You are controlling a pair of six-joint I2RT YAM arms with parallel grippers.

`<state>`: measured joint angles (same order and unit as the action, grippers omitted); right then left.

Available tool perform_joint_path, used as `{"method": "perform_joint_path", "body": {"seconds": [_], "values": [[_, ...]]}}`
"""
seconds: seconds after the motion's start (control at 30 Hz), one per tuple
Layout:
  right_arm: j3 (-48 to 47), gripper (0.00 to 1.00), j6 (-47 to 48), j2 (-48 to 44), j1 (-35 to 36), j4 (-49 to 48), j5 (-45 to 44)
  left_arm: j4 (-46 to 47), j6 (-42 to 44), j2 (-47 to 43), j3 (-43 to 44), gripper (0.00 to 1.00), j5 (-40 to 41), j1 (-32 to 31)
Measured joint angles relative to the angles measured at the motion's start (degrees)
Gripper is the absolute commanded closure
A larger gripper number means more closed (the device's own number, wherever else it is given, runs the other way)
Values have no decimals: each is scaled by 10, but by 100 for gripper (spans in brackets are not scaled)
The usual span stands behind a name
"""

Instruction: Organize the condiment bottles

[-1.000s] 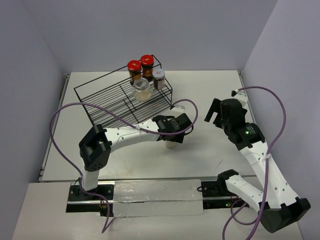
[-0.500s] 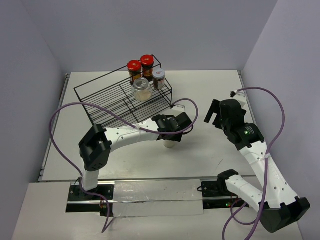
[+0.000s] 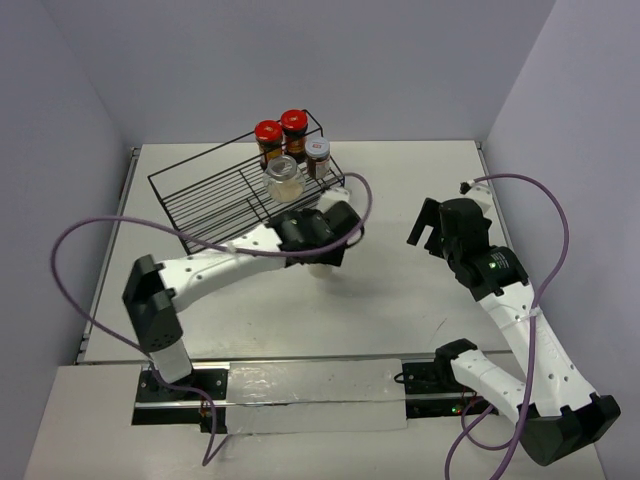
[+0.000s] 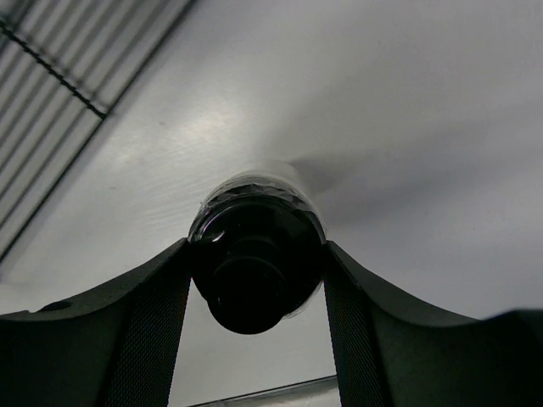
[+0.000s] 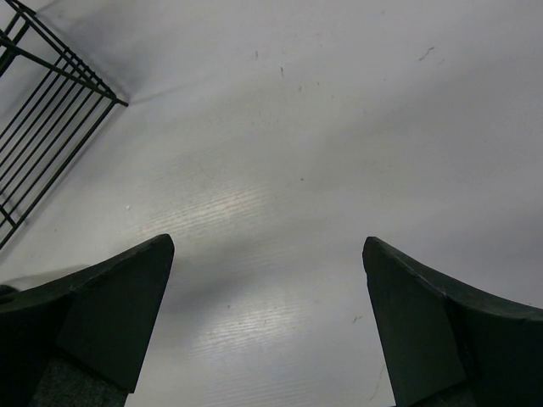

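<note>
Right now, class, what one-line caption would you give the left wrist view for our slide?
Left claw shut on a black-lidded jar, white table beyond, black wire rack at upper left.

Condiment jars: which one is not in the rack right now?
The black-lidded jar, clamped in the left gripper beside the wire rack. The two red-lidded jars, the grey-lidded jar and the clear jar all stand in the rack's far right corner.

Robot test cell in a lab.
Bare white table [image 3: 400, 300] boxed in by plain pale walls [image 3: 300, 60] on 3 sides; 2 white-and-black arms [image 3: 230, 265] bolted to a metal rail [image 3: 310, 385] at the near edge; purple cables [image 3: 56, 262] looping loose; 1 black wire rack [image 3: 210, 195] bearing condiment jars [image 3: 285, 178].
</note>
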<state>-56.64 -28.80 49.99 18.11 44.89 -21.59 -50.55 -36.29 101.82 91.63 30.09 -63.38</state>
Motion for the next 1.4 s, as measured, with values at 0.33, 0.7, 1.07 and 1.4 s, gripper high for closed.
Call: {"method": "perform_joint_path", "body": {"seconds": [0.33, 0.7, 1.07, 1.4], "values": [[0, 0, 2, 1, 0, -8, 9, -30, 55, -154, 85, 90, 47, 190], [0, 0, 2, 1, 0, -8, 13, -52, 102, -65, 296, 90, 72, 346], [10, 0, 2, 0, 0, -8, 13, -50, 115, 3, 328, 90, 56, 379], [16, 0, 1, 0, 0, -8, 13, -42, 115, 14, 308, 90, 49, 389]]}}
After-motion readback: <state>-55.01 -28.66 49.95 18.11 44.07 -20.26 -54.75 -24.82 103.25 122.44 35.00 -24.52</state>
